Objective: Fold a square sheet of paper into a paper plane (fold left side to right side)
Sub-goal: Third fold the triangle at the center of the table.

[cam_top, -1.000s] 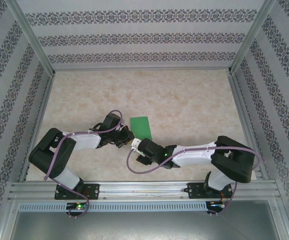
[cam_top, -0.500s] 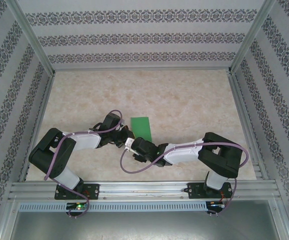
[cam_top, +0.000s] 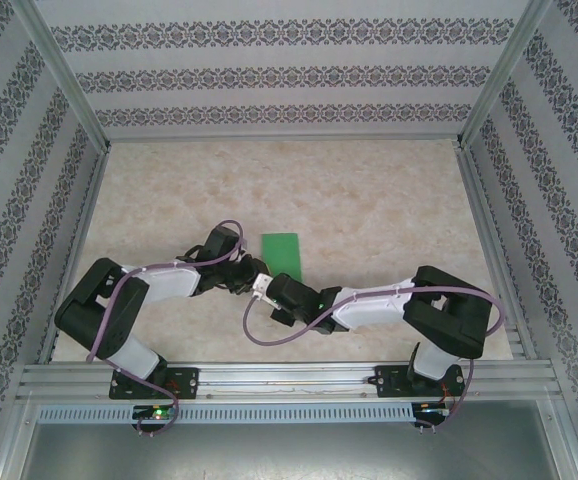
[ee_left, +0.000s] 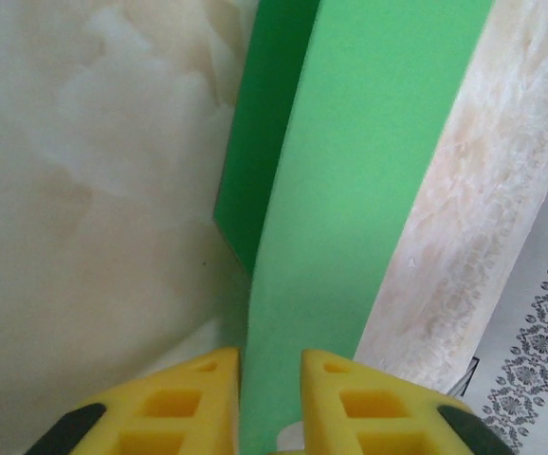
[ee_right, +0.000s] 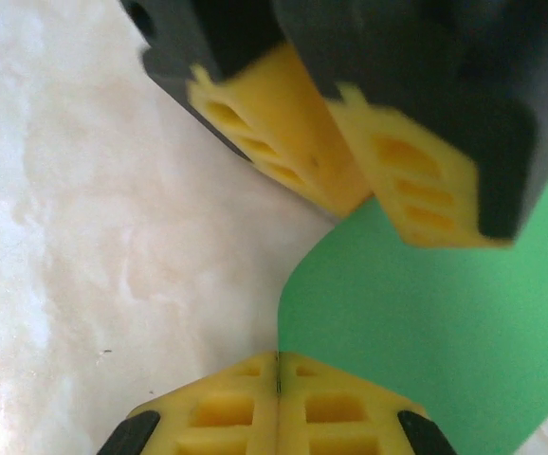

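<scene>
Seen from above, the square sheet of paper is lying mid-counter. At the left wrist, the left claw is standing slightly parted, with the sheet between its fingers. At the right wrist, the right claw has just clenched at the sheet's edge.

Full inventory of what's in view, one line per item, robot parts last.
square sheet of paper: 1, bright green, mid-table, its near end at the two pincers
table: 1, beige marble pattern, under everything
walls: 3, white with dark floral stripes, left, back and right of the table
frame rails: several, silver metal, along the near edge and up the corners
cables: 2, purple, one looped along each arm
arms: 2, black and white, reaching in from the near edge, meeting at the sheet
left pincer: 1, yellow fingers, slightly apart with the sheet running between them
right pincer: 1, yellow fingers, closed at the sheet's edge; unclear whether it pinches the paper
</scene>
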### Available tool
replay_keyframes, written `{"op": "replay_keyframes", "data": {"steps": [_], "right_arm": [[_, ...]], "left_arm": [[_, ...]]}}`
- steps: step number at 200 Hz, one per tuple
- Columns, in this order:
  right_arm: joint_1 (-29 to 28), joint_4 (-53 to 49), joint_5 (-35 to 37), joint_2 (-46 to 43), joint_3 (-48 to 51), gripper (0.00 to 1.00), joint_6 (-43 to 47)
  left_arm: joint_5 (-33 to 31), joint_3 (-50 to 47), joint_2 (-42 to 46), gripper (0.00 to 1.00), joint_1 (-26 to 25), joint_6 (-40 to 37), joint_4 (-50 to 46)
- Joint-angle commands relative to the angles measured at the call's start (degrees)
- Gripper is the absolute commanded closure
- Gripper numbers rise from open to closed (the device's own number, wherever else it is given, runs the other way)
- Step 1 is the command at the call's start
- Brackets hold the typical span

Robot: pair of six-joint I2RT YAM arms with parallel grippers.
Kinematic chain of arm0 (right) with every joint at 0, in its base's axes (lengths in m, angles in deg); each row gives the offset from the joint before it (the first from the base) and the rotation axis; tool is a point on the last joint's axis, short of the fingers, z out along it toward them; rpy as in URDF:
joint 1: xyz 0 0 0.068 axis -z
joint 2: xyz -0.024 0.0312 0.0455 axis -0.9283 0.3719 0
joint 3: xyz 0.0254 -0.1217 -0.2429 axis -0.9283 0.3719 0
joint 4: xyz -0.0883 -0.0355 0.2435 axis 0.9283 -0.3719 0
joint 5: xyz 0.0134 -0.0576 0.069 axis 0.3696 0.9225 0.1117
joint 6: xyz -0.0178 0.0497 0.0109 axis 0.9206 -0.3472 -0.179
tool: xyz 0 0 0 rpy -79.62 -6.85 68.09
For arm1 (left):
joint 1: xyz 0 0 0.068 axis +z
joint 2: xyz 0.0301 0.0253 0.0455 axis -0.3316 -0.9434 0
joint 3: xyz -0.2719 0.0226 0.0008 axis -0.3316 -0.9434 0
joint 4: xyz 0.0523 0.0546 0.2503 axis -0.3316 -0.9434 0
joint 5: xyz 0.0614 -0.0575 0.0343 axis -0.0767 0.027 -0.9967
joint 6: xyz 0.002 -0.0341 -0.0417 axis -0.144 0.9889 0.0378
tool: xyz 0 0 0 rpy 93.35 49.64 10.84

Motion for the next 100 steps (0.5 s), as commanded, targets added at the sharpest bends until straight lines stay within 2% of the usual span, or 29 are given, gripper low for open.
{"op": "replay_keyframes", "data": {"steps": [1,22,50,100], "right_arm": [[1.92,1.0,-4.12,-2.45,1.23,1.0,-2.68],[4.13,1.08,-9.35,-3.85,1.98,1.0,-4.54],[7.86,1.68,-17.81,-5.52,3.19,1.0,-7.88],[14.97,3.68,-34.97,-5.61,4.4,1.0,-13.46]], "left_arm": [[0.7,1.03,5.0,0.72,2.63,-3.98,-5.92],[0.3,1.41,9.17,0.67,5.42,-6.64,-9.92],[0.72,3.68,11.17,0.66,7.48,-11.17,-14.32],[4.42,10.97,2.97,0.73,7.59,-18.1,-15.09]]}}
